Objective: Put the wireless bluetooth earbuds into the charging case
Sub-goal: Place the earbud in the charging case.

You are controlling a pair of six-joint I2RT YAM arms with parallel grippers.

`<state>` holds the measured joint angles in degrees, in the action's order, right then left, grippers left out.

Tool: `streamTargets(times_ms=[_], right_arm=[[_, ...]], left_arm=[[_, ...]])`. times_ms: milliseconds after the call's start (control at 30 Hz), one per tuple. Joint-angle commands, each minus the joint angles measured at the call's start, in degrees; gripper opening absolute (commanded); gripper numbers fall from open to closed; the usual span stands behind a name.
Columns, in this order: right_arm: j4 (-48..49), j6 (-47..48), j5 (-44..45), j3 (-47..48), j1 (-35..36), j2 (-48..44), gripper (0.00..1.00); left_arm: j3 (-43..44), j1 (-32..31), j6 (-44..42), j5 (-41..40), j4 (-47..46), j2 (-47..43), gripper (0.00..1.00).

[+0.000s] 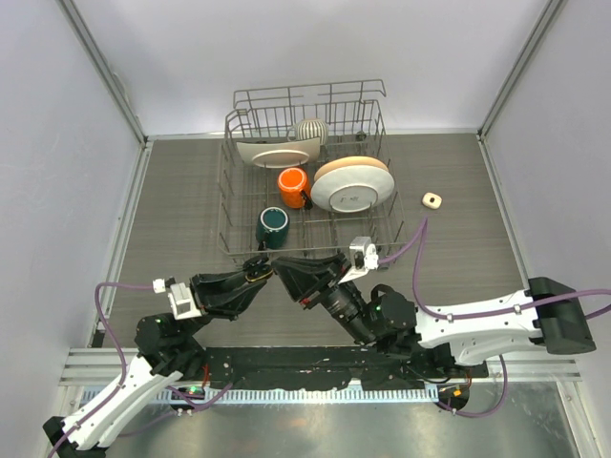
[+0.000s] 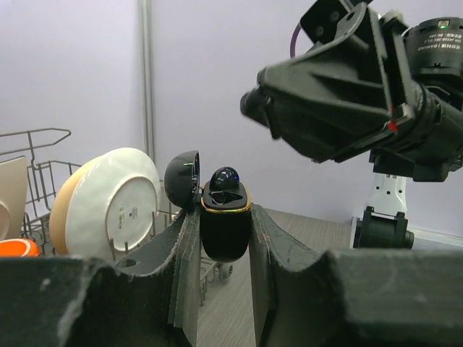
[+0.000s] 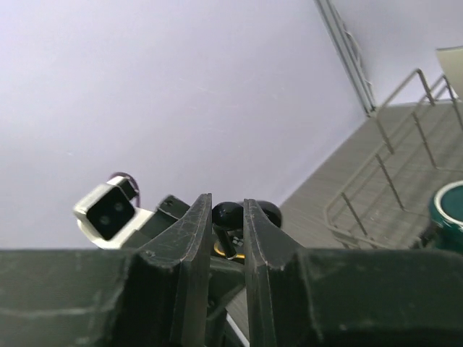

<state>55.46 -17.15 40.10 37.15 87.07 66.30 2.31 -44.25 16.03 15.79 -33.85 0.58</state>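
Observation:
My left gripper (image 2: 224,211) is shut on the black charging case (image 2: 226,235), which has a gold rim and stands upright with its lid (image 2: 181,177) swung open to the left. A black earbud (image 2: 224,178) sits in the case's top. My right gripper (image 3: 226,201) is shut on another black earbud (image 3: 226,215), stem pointing down, just above the case's gold rim (image 3: 217,251). In the top view the two grippers meet tip to tip (image 1: 274,271) in front of the dish rack. The right gripper's body (image 2: 325,101) hangs above and to the right of the case.
A wire dish rack (image 1: 229,239) stands behind the grippers with plates (image 1: 351,183), an orange mug (image 1: 293,185) and a green mug (image 1: 273,227). A small cream-white item (image 1: 431,199) lies on the table to the right of the rack.

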Motion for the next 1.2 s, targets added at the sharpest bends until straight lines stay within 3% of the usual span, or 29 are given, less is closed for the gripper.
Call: streamTargets(times_ms=[0,567,1167], right_arm=[[9.7,4.4,-2.6,5.1,1.0,3.3,0.01],[7.6,8.0,-2.2,10.0,1.3,12.3,0.01],[6.9,11.6,0.2,9.9,1.2,15.7,0.01]], left_arm=[[-7.7,-0.1,-1.0,-1.4,-3.1,-0.8,0.00],[-7.6,-0.1,-0.3,0.0,-4.4,-1.5,0.00],[-7.7,-0.1,0.8,0.9,-6.5,-2.2,0.00]])
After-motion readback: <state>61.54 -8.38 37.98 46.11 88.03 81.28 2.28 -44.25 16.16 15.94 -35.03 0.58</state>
